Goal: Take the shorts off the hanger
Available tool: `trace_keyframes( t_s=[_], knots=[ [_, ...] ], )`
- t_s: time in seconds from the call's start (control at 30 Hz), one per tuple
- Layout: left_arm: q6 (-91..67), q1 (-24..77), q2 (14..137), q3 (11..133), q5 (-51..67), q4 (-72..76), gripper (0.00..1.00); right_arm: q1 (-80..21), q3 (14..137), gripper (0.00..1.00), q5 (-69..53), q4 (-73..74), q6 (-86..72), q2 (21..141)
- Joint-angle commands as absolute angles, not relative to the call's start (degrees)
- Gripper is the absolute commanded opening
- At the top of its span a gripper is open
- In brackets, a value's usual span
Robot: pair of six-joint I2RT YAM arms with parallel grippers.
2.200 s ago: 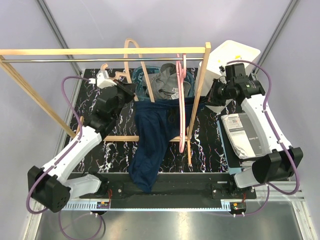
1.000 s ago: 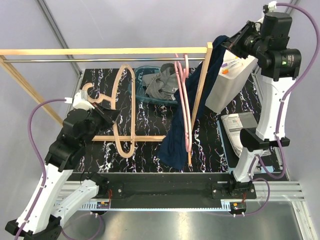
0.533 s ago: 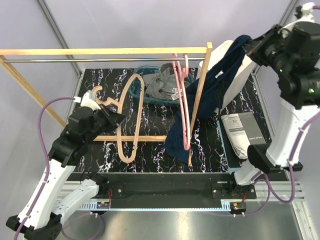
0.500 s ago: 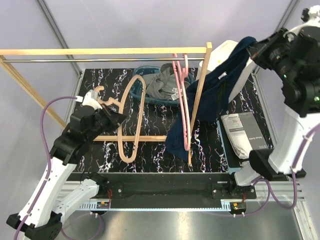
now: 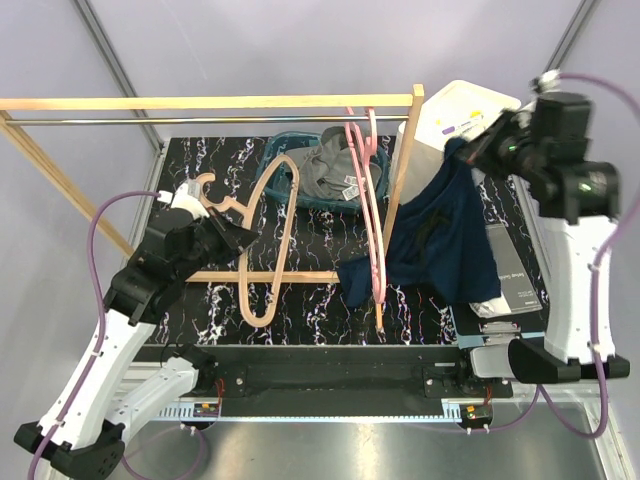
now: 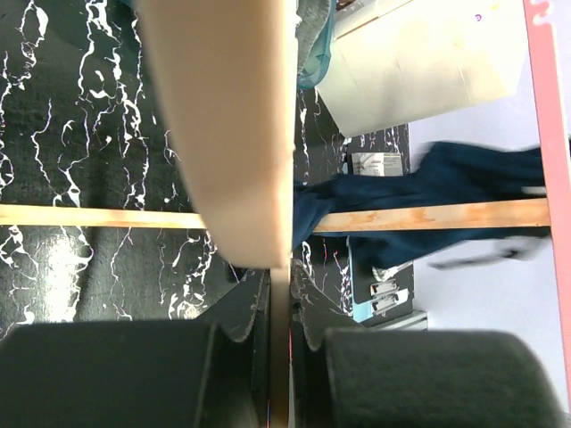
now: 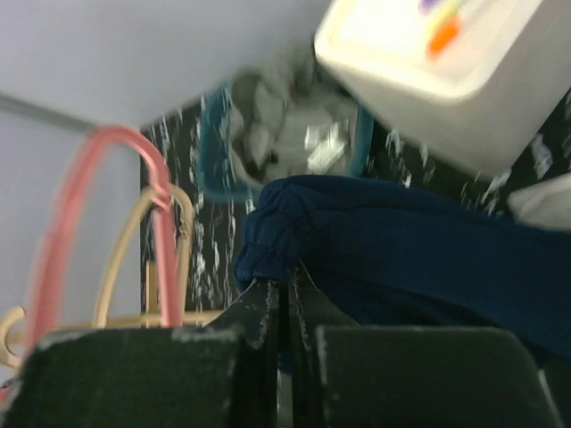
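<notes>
The navy shorts (image 5: 440,240) hang from my right gripper (image 5: 478,152), which is shut on their bunched edge (image 7: 268,223) at the right of the rack. Their low corner (image 5: 358,283) reaches past the rack's post to the foot of the pink hanger (image 5: 366,200), which hangs on the rail. The grey shorts (image 5: 335,175) with a white label lie in a teal basket (image 5: 285,190) at the back. My left gripper (image 5: 226,238) is shut on a bare tan hanger (image 5: 272,240), held off the rail; its thin edge sits between the fingertips (image 6: 308,299).
A wooden rack with a metal rail (image 5: 180,121) spans the table, its right post (image 5: 400,190) and low crossbar (image 5: 300,276) between the arms. A white bin (image 5: 455,115) stands at the back right. A printed packet (image 5: 515,285) lies under the navy shorts.
My right arm has come down from high at the right, and the navy shorts now hang lower, over the packet. The left arm and tan hanger have shifted slightly right.
</notes>
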State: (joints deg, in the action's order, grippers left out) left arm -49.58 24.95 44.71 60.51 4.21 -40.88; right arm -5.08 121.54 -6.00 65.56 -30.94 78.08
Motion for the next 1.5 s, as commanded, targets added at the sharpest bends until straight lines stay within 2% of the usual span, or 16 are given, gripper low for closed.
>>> trace_keyframes(
  t_s=[0.0, 0.03, 0.1, 0.2, 0.3, 0.4, 0.43, 0.5, 0.53, 0.97, 1.1, 1.23, 1.33, 1.37, 1.47],
  knots=[
    [-50.4, 24.9, 43.0, 61.4, 6.0, -38.2, 0.00, -4.9, 105.2, 0.00, -22.0, 56.8, -34.5, 77.2],
    [-50.9, 24.9, 42.8, 61.0, 6.1, -38.2, 0.00, -4.9, 103.6, 0.01, -28.8, 56.8, -35.0, 78.1],
    [-51.2, 24.9, 42.6, 59.9, 6.3, -38.0, 0.00, -4.9, 99.3, 0.01, -33.8, 57.5, -35.2, 81.4],
    [-51.4, 25.0, 42.5, 59.2, 7.2, -38.0, 0.00, -5.0, 93.0, 0.01, -31.2, 57.0, -32.6, 82.1],
    [-51.9, 24.9, 41.6, 58.5, 7.3, -38.0, 0.00, -5.1, 88.4, 0.07, -24.8, 58.9, -28.4, 83.5],
    [-52.2, 24.9, 40.4, 57.7, 7.2, -38.0, 0.00, -5.0, 84.7, 0.36, -21.9, 62.2, -25.5, 84.4],
    [-52.2, 25.0, 40.0, 57.6, 7.2, -38.1, 0.00, -5.1, 83.7, 0.53, -21.4, 62.6, -25.1, 83.3],
    [-52.3, 25.0, 39.6, 57.2, 7.2, -38.1, 0.00, -5.1, 80.0, 0.75, -19.6, 62.3, -25.7, 81.3],
    [-52.5, 24.9, 39.5, 57.0, 7.1, -38.1, 0.00, -5.1, 78.7, 1.00, -18.8, 62.1, -26.1, 79.2],
    [-52.1, 24.9, 41.0, 57.4, 10.8, -38.4, 0.00, -5.0, 53.5, 1.00, -16.6, 57.8, -38.6, 64.3],
    [-52.4, 24.9, 39.6, 57.0, 11.1, -38.9, 0.00, -5.0, 51.0, 1.00, -12.4, 54.7, -42.4, 62.0],
    [-52.3, 24.9, 38.3, 56.1, 11.0, -39.9, 0.00, -5.1, 50.4, 1.00, -8.6, 50.5, -44.4, 64.1],
    [-52.1, 25.0, 37.4, 55.5, 11.1, -40.5, 0.00, -5.1, 52.5, 1.00, -2.8, 49.0, -42.9, 69.7],
    [-52.3, 25.0, 36.9, 55.3, 11.2, -40.5, 0.00, -5.4, 52.8, 1.00, 2.6, 48.4, -42.2, 70.7],
    [-52.9, 25.0, 36.0, 54.8, 11.8, -40.7, 0.00, -6.0, 52.0, 1.00, 7.2, 41.6, -41.6, 72.9]
  ],
)
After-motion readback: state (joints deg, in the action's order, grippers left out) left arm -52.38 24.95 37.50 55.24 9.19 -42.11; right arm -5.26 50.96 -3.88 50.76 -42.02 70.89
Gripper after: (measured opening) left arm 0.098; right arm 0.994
